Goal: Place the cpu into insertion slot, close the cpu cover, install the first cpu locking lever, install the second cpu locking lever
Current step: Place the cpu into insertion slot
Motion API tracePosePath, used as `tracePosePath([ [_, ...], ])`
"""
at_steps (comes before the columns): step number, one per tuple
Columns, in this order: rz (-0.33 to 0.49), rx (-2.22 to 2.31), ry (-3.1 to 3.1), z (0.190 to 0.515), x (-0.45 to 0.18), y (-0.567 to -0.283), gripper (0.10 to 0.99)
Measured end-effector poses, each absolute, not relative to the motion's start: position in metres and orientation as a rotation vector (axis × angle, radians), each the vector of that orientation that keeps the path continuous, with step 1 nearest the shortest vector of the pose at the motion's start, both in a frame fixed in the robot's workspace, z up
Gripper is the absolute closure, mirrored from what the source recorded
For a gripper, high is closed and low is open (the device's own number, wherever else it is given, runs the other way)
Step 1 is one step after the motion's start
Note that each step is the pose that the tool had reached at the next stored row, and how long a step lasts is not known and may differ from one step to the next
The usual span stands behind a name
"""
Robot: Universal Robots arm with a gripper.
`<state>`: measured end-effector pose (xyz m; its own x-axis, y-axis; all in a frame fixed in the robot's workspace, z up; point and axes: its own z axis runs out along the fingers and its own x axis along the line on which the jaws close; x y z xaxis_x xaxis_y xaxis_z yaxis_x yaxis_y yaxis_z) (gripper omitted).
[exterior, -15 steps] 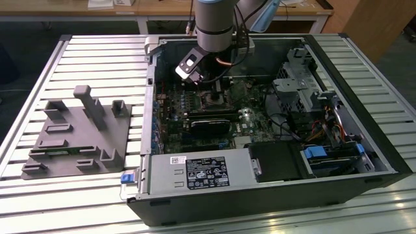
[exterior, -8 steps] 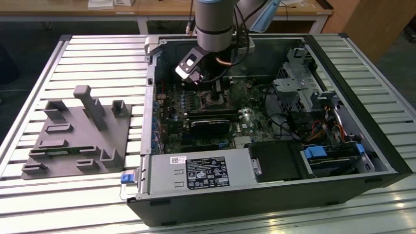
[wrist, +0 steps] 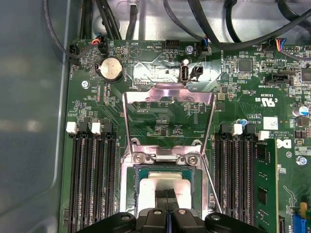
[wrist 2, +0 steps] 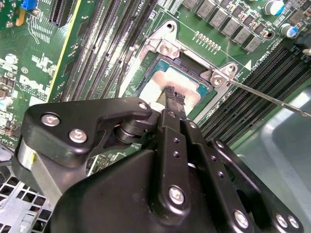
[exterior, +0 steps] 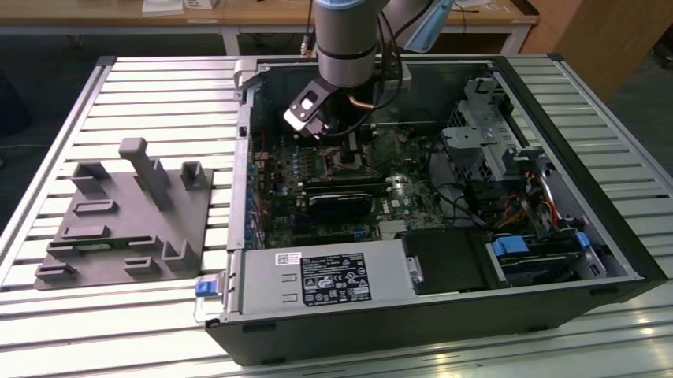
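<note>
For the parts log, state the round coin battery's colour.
Silver metal coin battery, clearest in the first wrist view.

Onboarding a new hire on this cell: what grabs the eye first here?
The black gripper, fingertips together, sits right over the small flat silver-grey square cpu in the motherboard socket, in both wrist views. Past it in the first wrist view, the thin silver-grey metal cpu cover frame stands flipped open. In the exterior view the grey robot arm reaches down into the open black computer case on a slatted metal table.
</note>
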<state>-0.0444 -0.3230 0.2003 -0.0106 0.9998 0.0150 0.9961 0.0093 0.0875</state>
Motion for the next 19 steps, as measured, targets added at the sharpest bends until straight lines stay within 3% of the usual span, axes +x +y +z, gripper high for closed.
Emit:
tracePosePath([
  [19, 0.113, 2.173, 2.195, 0.2091, -0.0444, -0.3230, 0.980],
])
